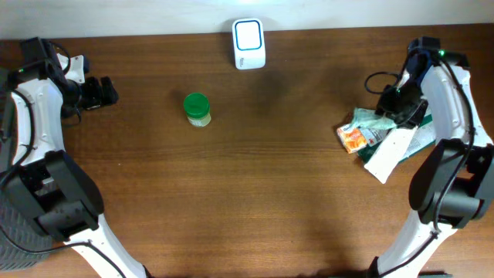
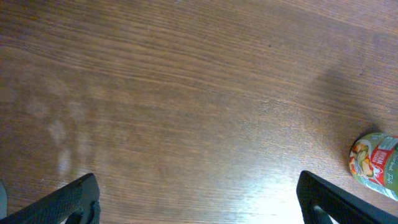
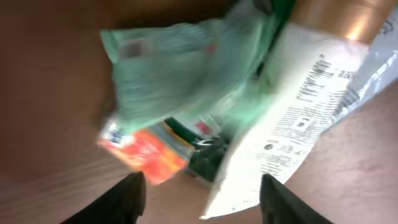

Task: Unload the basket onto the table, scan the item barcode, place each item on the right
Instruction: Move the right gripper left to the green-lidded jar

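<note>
Both stood open and empty: my left pincer [image 2: 199, 202] idle, my right pincer [image 3: 202, 196] over the green packet [image 3: 186, 74]. I judged an edge grip would leave its label clear for scanning.

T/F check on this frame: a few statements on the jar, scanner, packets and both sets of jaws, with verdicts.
1. The green-lidded jar stands left of the white scanner in the overhead view. True.
2. Jaws of the left gripper are shut on the jar. False: they stand wide open with only bare table between them, and the jar sits off to one side.
3. The packets lie piled beneath the right gripper. True.
4. The scanner sits at the table edge nearest the arm bases. False: it is at the far edge, near the centre.
5. The right gripper's jaws are apart. True.
</note>
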`<state>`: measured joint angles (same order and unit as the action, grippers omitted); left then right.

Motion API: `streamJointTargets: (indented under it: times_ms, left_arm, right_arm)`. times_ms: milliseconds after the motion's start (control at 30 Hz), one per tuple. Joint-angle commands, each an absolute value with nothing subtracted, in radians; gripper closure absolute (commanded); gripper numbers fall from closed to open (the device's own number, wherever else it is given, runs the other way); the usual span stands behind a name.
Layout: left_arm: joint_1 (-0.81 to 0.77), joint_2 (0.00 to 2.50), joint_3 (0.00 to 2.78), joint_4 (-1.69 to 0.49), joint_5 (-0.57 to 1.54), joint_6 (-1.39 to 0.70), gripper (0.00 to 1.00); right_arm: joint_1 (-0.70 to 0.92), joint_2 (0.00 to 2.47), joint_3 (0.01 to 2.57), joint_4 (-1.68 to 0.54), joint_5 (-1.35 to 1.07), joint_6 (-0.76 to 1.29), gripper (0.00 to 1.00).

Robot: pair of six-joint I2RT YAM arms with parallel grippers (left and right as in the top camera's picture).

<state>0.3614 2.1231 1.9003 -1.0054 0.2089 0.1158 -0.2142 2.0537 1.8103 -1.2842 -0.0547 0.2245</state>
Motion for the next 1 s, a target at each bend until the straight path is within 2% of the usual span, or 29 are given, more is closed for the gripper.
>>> streamJointTargets:
  times_ms: [0,67,100,233,333,467,700,967]
  left_arm:
    - [0.376,2.128,1.91,-1.004,0.201,0.118,0.01]
    - [0.376,2.128,1.91,-1.004,0.201,0.118,0.01]
    - [0.376,2.128,1.91,-1.004,0.201,0.118,0.01]
    - [0.376,2.128,1.91,-1.004,0.201,0.118,0.01]
    - [0.376,2.128,1.91,-1.005,0.201,0.118,0.01]
    - [0.376,2.128,1.91,-1.004,0.201,0.118,0.01]
    - [0.376,2.128,1.91,-1.004,0.201,0.118,0.01]
    - [0.376,2.128,1.91,-1.004,0.201,0.118,0.01]
  right_arm:
    - [-0.082,2.03,1.976,-1.348,-0.121,0.073,0.35]
    - [0.057,2.031,2.049,-1.325,-0.123,0.056,0.2]
    - [0.131,2.031,2.067,-1.272,-0.13,0.056,0.02]
    - [0.367,2.051,2.069,-0.995,-0.251,0.091,0.02]
    - [0.495,2.11,2.069,-0.876,-0.19,0.151,0.02]
    - [0.636,2.203,2.069,-0.722,-0.066,0.111,0.02]
    - [0.693,2.313,2.069,-0.601,0.028,-0.048,0.02]
    - [0.694,2.399,2.068,-0.485,-0.091,-0.07,0.02]
